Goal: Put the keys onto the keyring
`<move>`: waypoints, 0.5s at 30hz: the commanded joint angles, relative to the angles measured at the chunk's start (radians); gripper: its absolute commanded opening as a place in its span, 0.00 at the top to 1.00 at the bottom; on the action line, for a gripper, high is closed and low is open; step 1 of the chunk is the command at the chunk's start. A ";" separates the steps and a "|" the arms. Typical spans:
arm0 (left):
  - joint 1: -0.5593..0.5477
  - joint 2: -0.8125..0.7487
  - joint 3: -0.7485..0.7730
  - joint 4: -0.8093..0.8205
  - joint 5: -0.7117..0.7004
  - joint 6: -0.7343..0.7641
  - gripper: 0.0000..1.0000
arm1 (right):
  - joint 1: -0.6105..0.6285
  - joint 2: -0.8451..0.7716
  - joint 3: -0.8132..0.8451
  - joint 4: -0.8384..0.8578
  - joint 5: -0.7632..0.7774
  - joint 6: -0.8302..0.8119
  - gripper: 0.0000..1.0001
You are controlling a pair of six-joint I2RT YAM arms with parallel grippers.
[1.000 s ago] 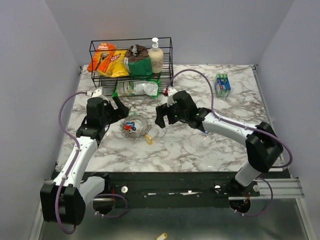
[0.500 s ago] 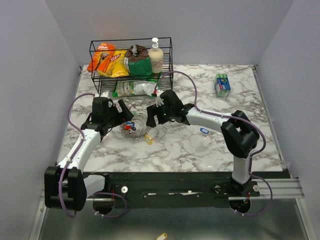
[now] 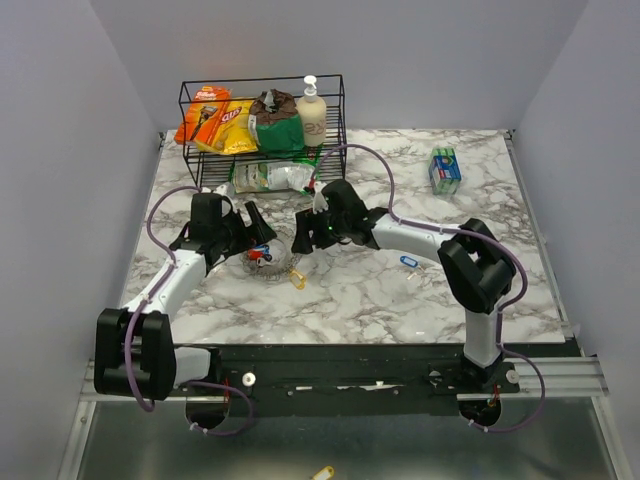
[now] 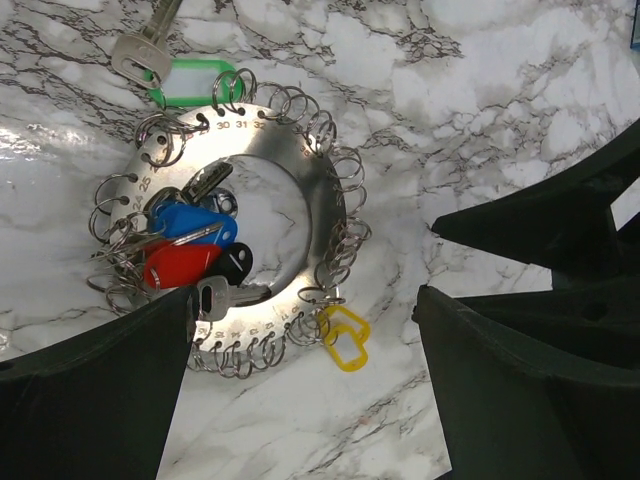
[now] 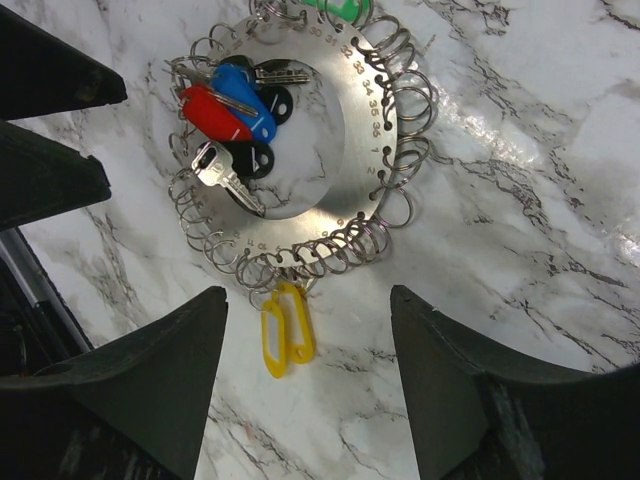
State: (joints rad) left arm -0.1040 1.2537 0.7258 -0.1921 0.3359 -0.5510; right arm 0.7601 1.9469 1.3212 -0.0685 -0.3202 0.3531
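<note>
Nearest, noted yellow tag (image 5: 285, 330) flat on table (image 3: 400, 300), hung at keyring (image 5: 350, 150) near rim. Found keys (image 5: 225, 105) with red, blue and black heads bunched inside the ring's hole. Saw left gripper (image 3: 256, 234) and right gripper (image 3: 300, 240) flanking the ring, both with jaws spread, gripping nothing. Beyond, spotted green tag (image 4: 195, 80) at far rim; farthest, wire rack (image 3: 262, 120).

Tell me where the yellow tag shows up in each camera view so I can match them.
Top external: yellow tag left of centre, just below-right of the keyring.
Left wrist: yellow tag low centre, at the keyring's lower-right edge.
Right wrist: yellow tag low centre, under the keyring's bottom edge.
Shared landmark: the keyring.
</note>
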 commanded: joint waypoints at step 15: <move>0.007 0.044 0.024 0.056 0.058 0.003 0.01 | -0.056 0.090 0.041 0.035 -0.088 0.010 0.33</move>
State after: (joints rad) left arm -0.1036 1.2934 0.7261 -0.1577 0.3637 -0.5507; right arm 0.7048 2.0052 1.3369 -0.0605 -0.3504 0.3599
